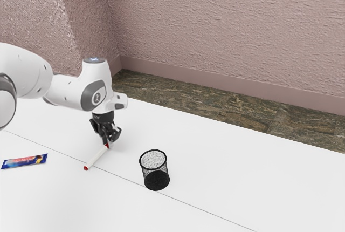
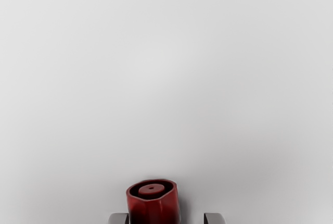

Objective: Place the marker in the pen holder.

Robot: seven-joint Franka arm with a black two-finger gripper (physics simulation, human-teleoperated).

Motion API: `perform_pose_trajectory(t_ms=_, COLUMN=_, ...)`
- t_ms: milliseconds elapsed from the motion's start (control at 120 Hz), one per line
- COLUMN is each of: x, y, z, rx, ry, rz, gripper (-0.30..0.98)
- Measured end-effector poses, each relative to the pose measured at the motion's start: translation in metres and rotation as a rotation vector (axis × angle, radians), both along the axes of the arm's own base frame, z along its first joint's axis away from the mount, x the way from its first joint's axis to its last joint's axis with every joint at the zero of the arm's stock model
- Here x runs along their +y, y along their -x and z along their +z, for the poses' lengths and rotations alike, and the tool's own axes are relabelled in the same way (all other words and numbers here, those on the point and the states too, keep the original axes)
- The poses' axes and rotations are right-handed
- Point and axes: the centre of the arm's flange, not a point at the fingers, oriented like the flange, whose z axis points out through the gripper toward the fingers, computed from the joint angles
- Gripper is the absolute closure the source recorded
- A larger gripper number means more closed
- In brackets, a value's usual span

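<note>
Nearest the cam, your pen holder (image 1: 156, 181), black mesh, stood upright on the desk (image 1: 215, 162). Your marker (image 1: 97, 157), white w/ red ends, lay on the desk to the ext. view's left of the holder, approx. slantwise, apart from it. Your gripper (image 1: 111, 138) was down over the marker's far end, also on that side of the holder. You had the fingers (image 2: 118, 219) spread, w/ the red end between them, close by one, a gap to the other. A blue packet (image 1: 25, 161) lay farther left of the holder.
</note>
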Motion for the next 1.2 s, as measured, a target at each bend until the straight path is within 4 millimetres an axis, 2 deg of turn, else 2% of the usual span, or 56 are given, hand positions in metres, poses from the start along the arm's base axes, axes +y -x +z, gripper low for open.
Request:
perform_pose_trajectory(t_ms=442, x=0.000, y=0.001, z=-0.009, rx=0.007, ry=0.009, rz=0.003, gripper=0.65)
perform_pose_trajectory(t_ms=650, x=0.000, y=0.000, z=0.000, rx=-0.007, ry=-0.001, rz=0.002, gripper=0.75)
perform_pose_trajectory(t_ms=800, x=-0.010, y=-0.005, z=0.040, rx=-0.071, ry=-0.011, rz=-0.010, gripper=0.77)
perform_pose_trajectory(t_ms=933, x=-0.034, y=-0.008, z=0.081, rx=-0.133, ry=-0.014, rz=-0.042, gripper=0.78)
perform_pose_trajectory(t_ms=1042, x=-0.074, y=-0.009, z=0.129, rx=-0.208, ry=-0.002, rz=-0.093, gripper=0.79)
perform_pose_trajectory(t_ms=1142, x=-0.130, y=-0.001, z=0.181, rx=-0.289, ry=0.041, rz=-0.156, gripper=0.79)
perform_pose_trajectory(t_ms=1200, x=-0.161, y=0.007, z=0.201, rx=-0.317, ry=0.079, rz=-0.185, gripper=0.79)
